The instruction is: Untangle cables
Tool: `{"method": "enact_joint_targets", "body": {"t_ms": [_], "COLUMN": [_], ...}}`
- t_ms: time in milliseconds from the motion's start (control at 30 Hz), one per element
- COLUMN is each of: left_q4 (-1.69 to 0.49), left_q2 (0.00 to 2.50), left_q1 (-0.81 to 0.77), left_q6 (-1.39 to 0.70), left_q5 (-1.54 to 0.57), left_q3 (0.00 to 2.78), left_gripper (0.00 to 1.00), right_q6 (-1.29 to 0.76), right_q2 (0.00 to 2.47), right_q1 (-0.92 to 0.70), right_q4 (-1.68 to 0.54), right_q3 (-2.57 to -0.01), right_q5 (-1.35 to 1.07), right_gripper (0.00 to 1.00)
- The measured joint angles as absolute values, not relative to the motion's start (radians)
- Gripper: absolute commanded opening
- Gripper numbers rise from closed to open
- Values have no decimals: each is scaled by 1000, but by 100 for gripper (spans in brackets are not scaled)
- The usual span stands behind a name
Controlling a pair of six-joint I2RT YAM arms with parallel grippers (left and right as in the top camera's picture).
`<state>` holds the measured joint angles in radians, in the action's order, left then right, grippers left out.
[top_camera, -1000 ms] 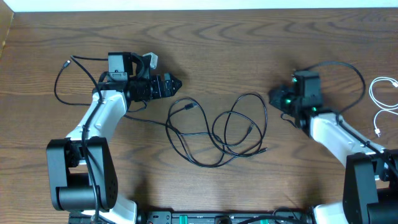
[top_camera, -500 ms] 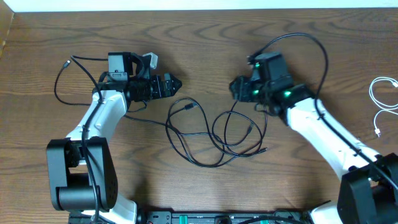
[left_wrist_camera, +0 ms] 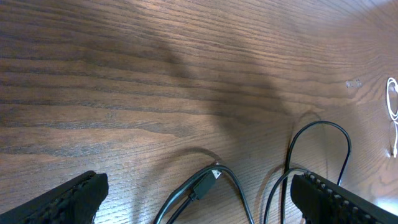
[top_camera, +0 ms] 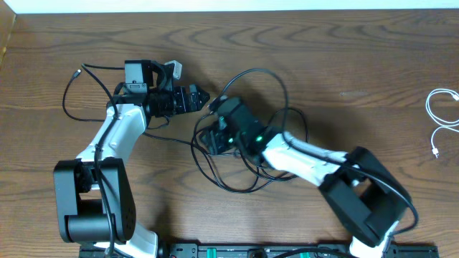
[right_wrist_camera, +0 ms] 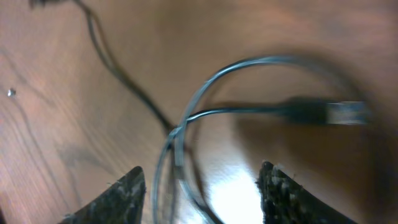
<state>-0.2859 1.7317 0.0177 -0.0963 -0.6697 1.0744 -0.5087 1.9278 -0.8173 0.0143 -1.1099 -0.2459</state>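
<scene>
A tangle of black cable (top_camera: 237, 188) lies in loose loops at the table's centre. My right gripper (top_camera: 206, 140) is open and low over the tangle's left part. In the right wrist view, blurred strands (right_wrist_camera: 181, 134) pass between its open fingers (right_wrist_camera: 202, 171), with a plug (right_wrist_camera: 324, 112) just beyond. My left gripper (top_camera: 204, 95) is open and empty just above the tangle. In the left wrist view (left_wrist_camera: 199, 183) a black plug (left_wrist_camera: 205, 184) lies between its fingers. Another black cable (top_camera: 67, 100) loops at far left. A white cable (top_camera: 439, 115) lies at far right.
The right arm's own thick black wire (top_camera: 276, 79) arches over the tangle. The left arm (top_camera: 107, 140) stretches along the left side. The table's far edge (top_camera: 229, 8) runs along the top.
My right arm has swept from the right side leftward across the table and now sits over the tangle's left part. The left arm and the cables have not moved.
</scene>
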Motion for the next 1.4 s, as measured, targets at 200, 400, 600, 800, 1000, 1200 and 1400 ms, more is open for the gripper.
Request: {"method": "enact_joint_targets", "body": {"t_ms": [200,400,600,800,1000,1200,1400], "left_q4": [-284,-282,-320,-351,-356,-356,-355], "left_q2": [1732,1732,1732,1732,1732,1732,1732], "left_q1": [18,18,17,36,52,52,52], "left_q6": [-96,-105,-238,-323,-345,-345,-348], "left_q5": [-670,-644,-454,-353,-330,-330,-326], "left_q3": [1074,1074,1074,1074,1074,1074,1074], "left_gripper": [100,98,98,98,98,98,98], "right_q6": [-511,-511,-511,-512,-474,-422,-384], "right_q2": [1980,1980,1980,1980,1983,1986,1986], "right_q1": [-885,-885,-885,-885,-820,-694,-683], "right_q4": [52,2,-10,-55,-100,-80,-13], "right_q3": [-1110,-1110,-1110,-1110,-1150,-1330,-1382], "right_q5": [-217,-201,-202,-183,-253,-329,-348], "right_gripper": [29,27,18,1,1,1,1]}}
